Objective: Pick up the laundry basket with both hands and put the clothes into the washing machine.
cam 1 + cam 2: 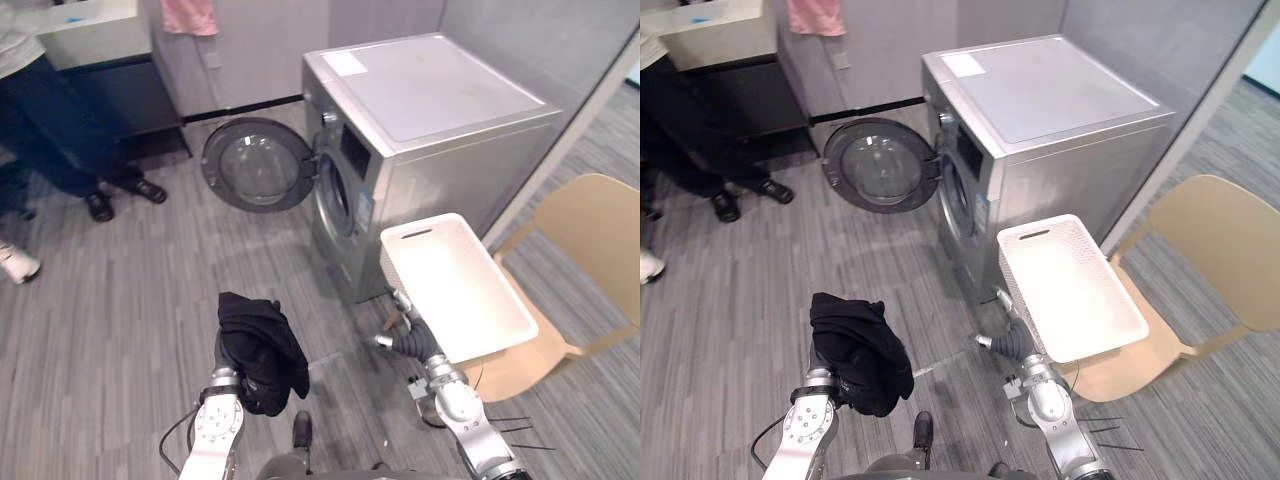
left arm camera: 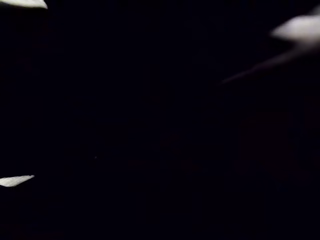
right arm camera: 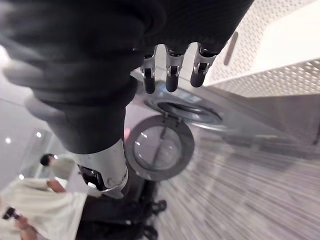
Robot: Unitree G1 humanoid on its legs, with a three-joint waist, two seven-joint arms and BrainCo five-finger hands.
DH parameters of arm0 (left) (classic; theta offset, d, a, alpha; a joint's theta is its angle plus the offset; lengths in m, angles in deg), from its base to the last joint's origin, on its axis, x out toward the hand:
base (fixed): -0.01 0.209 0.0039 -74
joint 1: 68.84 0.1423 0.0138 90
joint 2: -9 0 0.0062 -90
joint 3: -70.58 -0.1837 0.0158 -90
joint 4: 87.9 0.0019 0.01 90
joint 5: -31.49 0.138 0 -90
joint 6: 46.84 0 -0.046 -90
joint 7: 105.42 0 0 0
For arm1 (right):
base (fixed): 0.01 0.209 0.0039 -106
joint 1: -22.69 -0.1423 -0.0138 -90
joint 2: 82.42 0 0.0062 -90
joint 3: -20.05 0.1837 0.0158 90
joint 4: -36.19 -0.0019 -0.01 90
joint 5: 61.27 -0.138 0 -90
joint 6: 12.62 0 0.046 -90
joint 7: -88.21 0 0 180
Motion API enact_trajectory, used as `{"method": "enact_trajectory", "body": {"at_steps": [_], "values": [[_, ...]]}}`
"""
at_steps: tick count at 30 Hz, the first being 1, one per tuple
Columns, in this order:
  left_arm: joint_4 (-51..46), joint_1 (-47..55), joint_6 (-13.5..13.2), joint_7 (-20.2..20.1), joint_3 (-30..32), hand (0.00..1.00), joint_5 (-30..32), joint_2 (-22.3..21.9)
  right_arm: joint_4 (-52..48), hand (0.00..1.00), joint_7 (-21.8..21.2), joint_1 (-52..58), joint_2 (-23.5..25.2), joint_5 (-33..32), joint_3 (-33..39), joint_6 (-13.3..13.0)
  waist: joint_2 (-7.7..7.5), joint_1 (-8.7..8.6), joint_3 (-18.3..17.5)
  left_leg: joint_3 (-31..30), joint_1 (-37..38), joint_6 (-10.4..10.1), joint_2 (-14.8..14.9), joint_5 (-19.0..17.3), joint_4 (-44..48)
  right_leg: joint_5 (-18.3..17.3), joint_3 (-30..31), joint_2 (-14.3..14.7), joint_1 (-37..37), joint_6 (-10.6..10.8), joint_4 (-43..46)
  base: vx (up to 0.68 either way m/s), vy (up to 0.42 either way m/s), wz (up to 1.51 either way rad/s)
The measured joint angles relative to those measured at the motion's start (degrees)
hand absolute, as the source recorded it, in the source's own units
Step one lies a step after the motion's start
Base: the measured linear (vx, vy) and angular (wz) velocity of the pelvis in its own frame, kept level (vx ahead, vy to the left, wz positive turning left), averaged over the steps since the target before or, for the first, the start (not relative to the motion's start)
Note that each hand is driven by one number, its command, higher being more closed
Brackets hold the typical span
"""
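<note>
Loading is in hand: black clothes (image 1: 262,350) cover the left hand (image 1: 223,367), its grip closed on them, the right hand (image 1: 408,330) slack and empty beside the empty basket (image 1: 455,290); next, carry them into the open washing machine (image 1: 430,90).

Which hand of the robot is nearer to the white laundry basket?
Right. The right hand is close beside the basket, at its left wall; the left hand is far to its left, under the black clothes.

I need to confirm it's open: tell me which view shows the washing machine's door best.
The left eye view: the door stands wide open, its round glass and rim whole, seen from above. The right eye view shows nearly the same. The right wrist view shows it from low down, also open.
</note>
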Motion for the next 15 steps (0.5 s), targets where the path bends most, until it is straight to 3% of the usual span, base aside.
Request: {"method": "enact_trajectory", "body": {"at_steps": [3,8,11,12,13,14,15], "values": [[5.73,-1.04,-0.14,-0.29,-0.28,1.0,-0.02,0.57,5.82,0.0,-0.19,0.0,0.39,2.75,-0.33,0.9,-0.69,0.07,0.76,-1.12,-1.26,-0.08,-0.95,-0.2,0.01,-2.86,-3.87,-1.98,-0.62,0.42,3.41,0.0,-0.05,0.61],[14.28,-1.55,0.3,-1.19,-0.25,1.0,1.36,0.96,16.71,0.0,-0.34,-2.5,2.02,4.93,-0.47,1.75,-1.9,0.28,1.88,-0.24,-1.63,0.54,-1.15,0.78,0.36,-3.04,-4.94,-2.55,-0.01,0.64,2.86,0.08,-0.059,0.17],[17.5,-1.53,1.07,-1.33,0.05,1.0,2.37,1.31,23.24,0.0,-0.33,-4.42,4.06,6.36,-0.36,2.54,-3.15,0.69,2.78,1.69,-1.08,1.51,-2.18,-1.07,0.43,-3.43,-4.43,-3.46,0.29,1.41,2.37,0.05,0.007,-0.13],[18.14,-1.54,1.5,-1.48,0.29,1.0,2.57,1.41,24.24,0.0,-0.32,-4.33,4.54,6.99,-0.26,2.91,-4.13,0.99,3.21,4.19,-1.4,3.21,-2.89,-3.11,1.73,-4.67,-4.66,-5.37,0.09,2.3,4.11,0.1,0.069,0.22],[18.34,-1.49,2.01,-2.22,0.34,1.0,2.93,1.57,24.75,0.0,-0.34,-3.34,4.8,7.33,0.01,3.52,-5.84,0.24,4.02,8.23,-2.77,5.52,-4.16,-6.75,8.83,-6.93,-5.6,-9.05,0.29,3.52,7.77,0.21,0.084,0.57],[18.57,-1.33,2.17,-2.46,0.35,1.0,3.42,1.16,24.81,0.0,-0.45,-2.05,4.45,7.32,0.06,3.62,-6.15,-0.46,4.47,9.49,-4.11,5.07,-5.2,-11.73,15.43,-7.53,-5.66,-11.53,0.46,3.12,14.06,0.24,0.08,0.68],[19.05,-1.12,2.24,-2.46,0.41,1.0,3.53,1.07,24.86,0.0,-0.47,-1.29,3.73,7.28,0.24,3.79,-6.04,-0.64,4.8,9.39,-4.62,5.19,-5.34,-13.84,18.02,-7.34,-3.06,-13.13,-1.13,1.41,19.4,0.25,0.124,0.57]]}}
